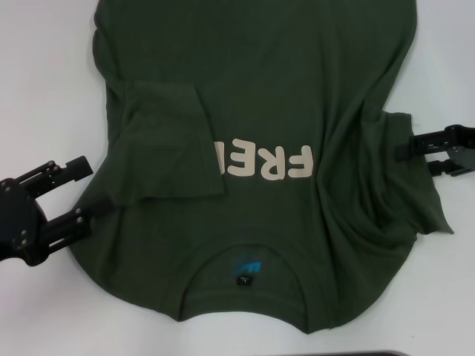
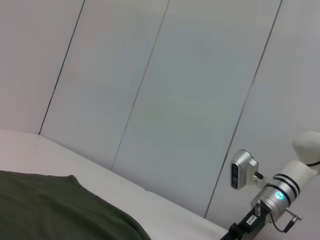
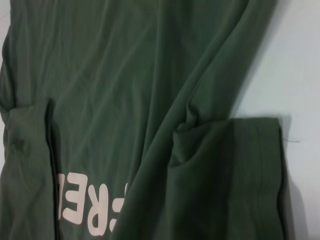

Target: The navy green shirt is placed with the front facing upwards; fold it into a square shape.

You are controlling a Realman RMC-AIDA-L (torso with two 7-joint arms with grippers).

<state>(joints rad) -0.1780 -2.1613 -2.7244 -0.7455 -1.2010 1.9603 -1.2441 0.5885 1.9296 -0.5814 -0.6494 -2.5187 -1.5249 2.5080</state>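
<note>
Shirt spread on the bench, one sleeve already folded in.

I see the navy green shirt point(image 1: 297, 96) filling the frame's middle on the white bench point(image 1: 44, 89), collar toward the bottom. At lower left my left tool point(image 1: 83, 194) has fingers apart at the shirt's edge; at right, my right tool point(image 1: 404, 148) touches bunched fabric, grip unclear.

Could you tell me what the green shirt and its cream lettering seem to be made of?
The dark olive-green short-sleeved shirt looks like soft matte knit fabric, probably cotton: it creases in limp folds. The cream block lettering seems a flat printed or bonded layer, smooth and opaque; which one is unclear.
</note>
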